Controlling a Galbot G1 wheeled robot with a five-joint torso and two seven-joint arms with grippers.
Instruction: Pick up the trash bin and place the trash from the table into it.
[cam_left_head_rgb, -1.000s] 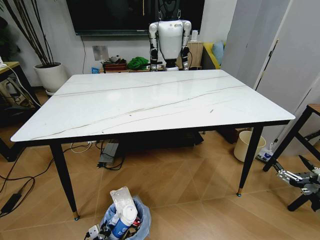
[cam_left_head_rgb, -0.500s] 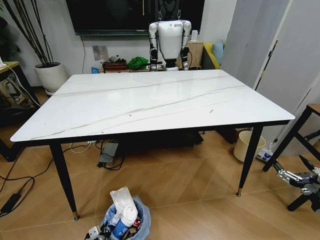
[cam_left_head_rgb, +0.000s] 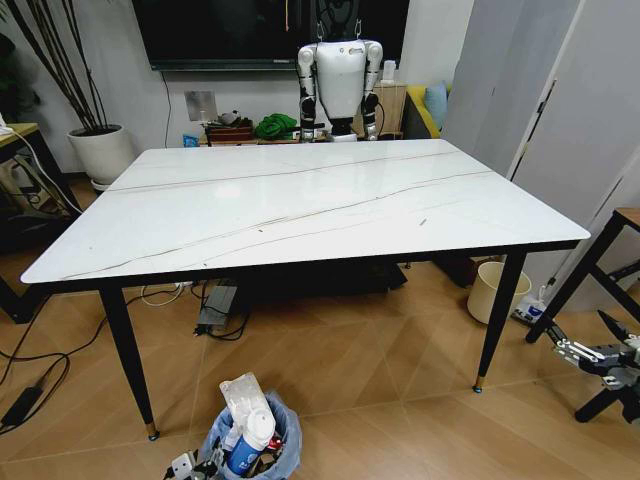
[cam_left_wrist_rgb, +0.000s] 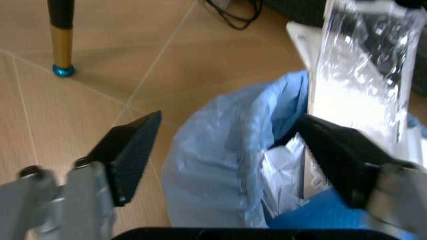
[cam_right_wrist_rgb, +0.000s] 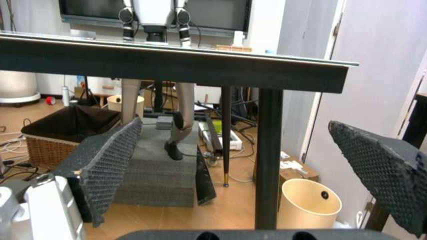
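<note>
Left jaws wide open, empty, astride trash bin rim at 8 o'clock; loose bag may slip. Right jaws agape, empty.

Even indoor light filled the room, and a broad soft sheen lay across the table top toward its far edge. Beneath it the floor was darker, with faint shadow. My left wrist picture was soft: my left gripper fingers and the trash bin liner were blurred, and the clear plastic pack glared white. My right wrist picture was sharper farther off.
</note>
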